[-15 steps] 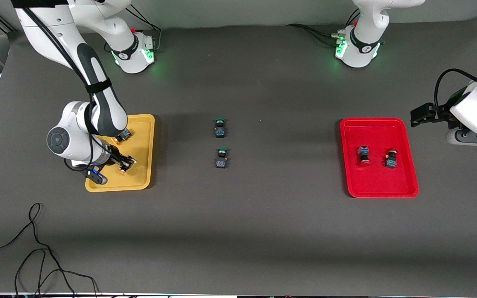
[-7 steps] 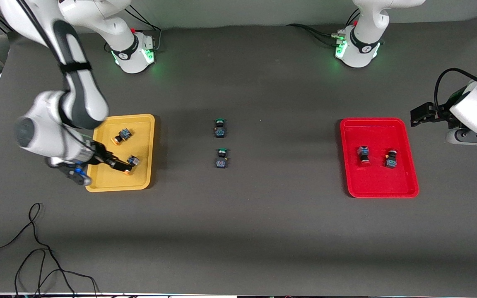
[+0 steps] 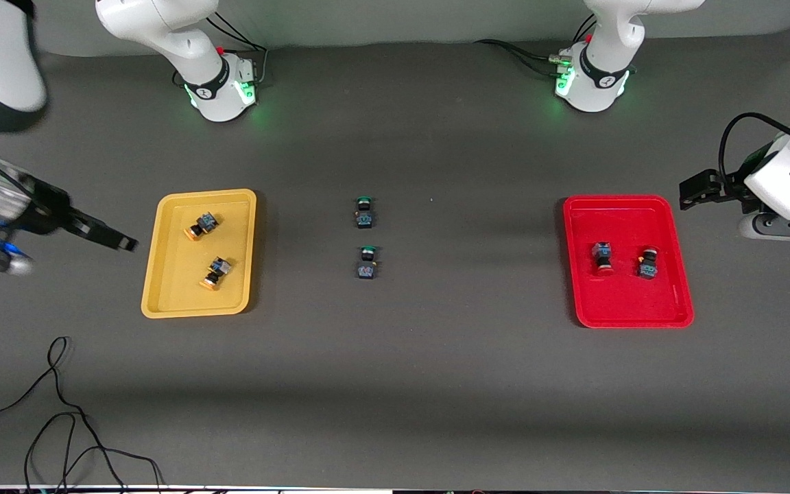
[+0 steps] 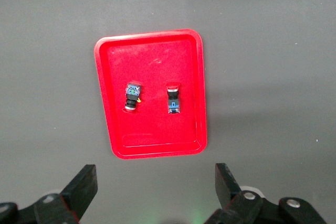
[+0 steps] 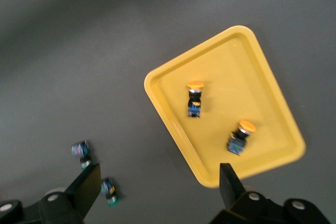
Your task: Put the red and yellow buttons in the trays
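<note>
- Trays sit at the two ends of the dark grey table [image 3: 395, 384]: the shallow yellow plastic tray [image 3: 169, 295] with rounded corners toward the right arm's end, the matching red plastic tray [image 3: 669, 302] toward the left arm's end.
- Two small push-button switches with orange-yellow caps lie on their sides in the yellow tray, apart from each other: one [image 3: 201, 226] farther from the front camera, the other [image 3: 215, 272] nearer.
- Two small switches with red caps lie side by side in the red tray, not touching: one [image 3: 601, 256] toward the table's middle, the other [image 3: 648, 263] toward the left arm's end.
- Two like switches with green caps rest on the bare table between the trays, one [image 3: 364, 211] farther from the front camera than the other [image 3: 367, 263].
- The right gripper [image 3: 121, 241] hangs over the bare table just beside the yellow tray, fingers spread and holding nothing.
- The left gripper [image 3: 688, 191] waits over the table beside the red tray, fingers spread wide and empty.
- A loose black cable [image 3: 59, 418] lies coiled near the front edge.
</note>
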Robot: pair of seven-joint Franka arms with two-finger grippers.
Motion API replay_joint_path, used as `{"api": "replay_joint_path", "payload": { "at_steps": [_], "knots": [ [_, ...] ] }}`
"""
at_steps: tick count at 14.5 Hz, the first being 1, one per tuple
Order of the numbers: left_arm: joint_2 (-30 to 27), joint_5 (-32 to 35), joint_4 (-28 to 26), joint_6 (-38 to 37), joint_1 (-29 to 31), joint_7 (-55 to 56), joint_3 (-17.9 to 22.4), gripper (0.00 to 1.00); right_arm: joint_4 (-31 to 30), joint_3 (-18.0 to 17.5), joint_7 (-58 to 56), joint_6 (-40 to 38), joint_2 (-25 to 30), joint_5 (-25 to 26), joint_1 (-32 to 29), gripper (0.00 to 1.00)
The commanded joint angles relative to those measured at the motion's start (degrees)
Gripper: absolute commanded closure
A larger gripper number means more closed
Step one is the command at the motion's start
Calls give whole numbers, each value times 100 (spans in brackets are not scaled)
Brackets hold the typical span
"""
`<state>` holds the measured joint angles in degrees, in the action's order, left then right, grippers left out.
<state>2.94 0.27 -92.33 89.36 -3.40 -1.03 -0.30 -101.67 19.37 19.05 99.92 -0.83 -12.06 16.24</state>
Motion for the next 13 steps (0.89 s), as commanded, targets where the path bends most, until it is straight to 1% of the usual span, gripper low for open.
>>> {"api": "replay_joint_path", "payload": {
  "at_steps": [1, 2, 3, 5, 6, 8, 10, 13],
  "knots": [
    [-48, -10, 75, -129, -82, 33, 92, 0, 271, -643, -463, -316, 266, 736, -472, 0],
    [-48, -10, 83, -129, -82, 33, 92, 0, 253, -915, -533, -333, 416, 923, -647, 0],
    [-48, -10, 92, -121, -82, 33, 92, 0, 201, -1117, -578, -333, 565, 951, -814, 0],
    [-48, -10, 171, -138, -91, 50, 83, 0, 60, -1303, -674, -324, 768, 986, -947, 0],
    [-57, -18, 163, -147, -91, 67, 83, 0, 25, -1452, -675, -307, 777, 1003, -1034, 0],
    [-57, -36, 162, -147, -91, 77, 83, 0, -28, -1742, -754, -220, 681, 1274, -1184, 0],
    [-57, -36, 145, -147, -91, 85, 83, 0, -72, -1761, -763, -140, 637, 1285, -1211, 0],
    [-57, -45, 136, -138, -100, 94, 74, 0, 147, -1752, -789, -210, 418, 1223, -1220, 0]
  ]
}}
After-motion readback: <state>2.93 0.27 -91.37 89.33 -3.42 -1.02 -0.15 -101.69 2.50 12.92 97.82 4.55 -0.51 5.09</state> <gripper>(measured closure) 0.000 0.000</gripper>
